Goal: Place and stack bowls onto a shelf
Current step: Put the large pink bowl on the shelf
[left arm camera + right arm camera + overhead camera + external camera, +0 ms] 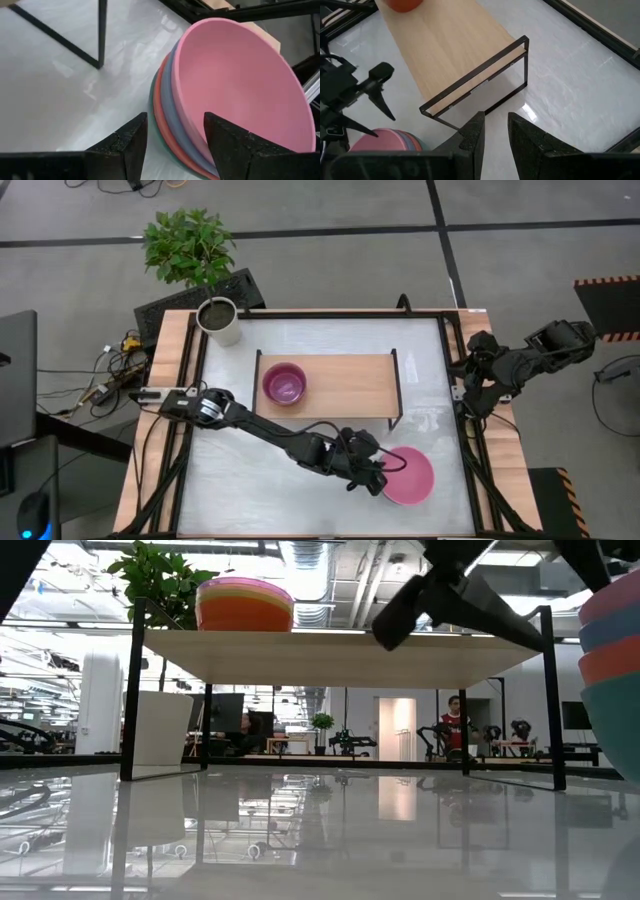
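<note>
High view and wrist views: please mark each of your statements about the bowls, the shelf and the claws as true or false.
1. A stack of bowls stands on the shelf. True.
2. The left claw is shut on nothing. False: its fingers are open, astride the rim of the pink bowl.
3. The pink bowl lies on top of other bowls. True.
4. The right claw holds a bowl. False: it holds nothing.
5. The plant pot stands on the shelf. False: it stands on the table.

Overhead and table-level views share the shelf [330, 385].
</note>
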### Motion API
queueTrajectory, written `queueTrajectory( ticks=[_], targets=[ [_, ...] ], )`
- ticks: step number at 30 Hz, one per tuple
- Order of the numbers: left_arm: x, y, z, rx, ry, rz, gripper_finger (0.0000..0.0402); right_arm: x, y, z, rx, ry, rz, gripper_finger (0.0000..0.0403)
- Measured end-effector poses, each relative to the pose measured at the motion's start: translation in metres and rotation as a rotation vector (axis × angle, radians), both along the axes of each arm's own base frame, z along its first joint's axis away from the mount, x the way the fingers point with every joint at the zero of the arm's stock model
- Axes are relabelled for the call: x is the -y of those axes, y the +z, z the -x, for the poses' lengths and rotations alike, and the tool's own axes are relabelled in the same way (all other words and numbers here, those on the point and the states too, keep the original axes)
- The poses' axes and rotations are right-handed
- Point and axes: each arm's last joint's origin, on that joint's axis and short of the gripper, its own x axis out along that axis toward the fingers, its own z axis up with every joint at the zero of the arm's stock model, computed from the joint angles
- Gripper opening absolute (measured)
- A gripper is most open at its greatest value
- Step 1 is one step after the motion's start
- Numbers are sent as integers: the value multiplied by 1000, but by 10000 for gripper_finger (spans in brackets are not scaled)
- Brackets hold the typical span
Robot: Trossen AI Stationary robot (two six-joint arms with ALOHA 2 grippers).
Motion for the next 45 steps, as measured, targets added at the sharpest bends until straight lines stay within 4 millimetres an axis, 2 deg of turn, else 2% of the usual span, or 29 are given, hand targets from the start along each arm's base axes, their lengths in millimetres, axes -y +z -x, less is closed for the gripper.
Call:
queueTrajectory(
  ticks=[9,12,19,21,31,39,45],
  targets=[
    [-1,-4,3,-52,7,22,166,0,0,0,0,1,1,113],
    [-2,-4,3,-59,2,30,136,0,0,0,-2,6,5,113],
    [-2,-5,3,-62,-9,60,28,0,0,0,-2,8,7,113],
    [-2,-5,3,-66,-15,77,8,0,0,0,-2,8,7,113],
    [0,0,0,-6,-3,122,1,0,0,0,-3,8,7,113],
    [-3,33,-2,3,20,102,0,0,0,0,-3,8,7,113],
    [-6,89,4,40,23,87,0,0,0,0,-3,8,7,113]
  ],
)
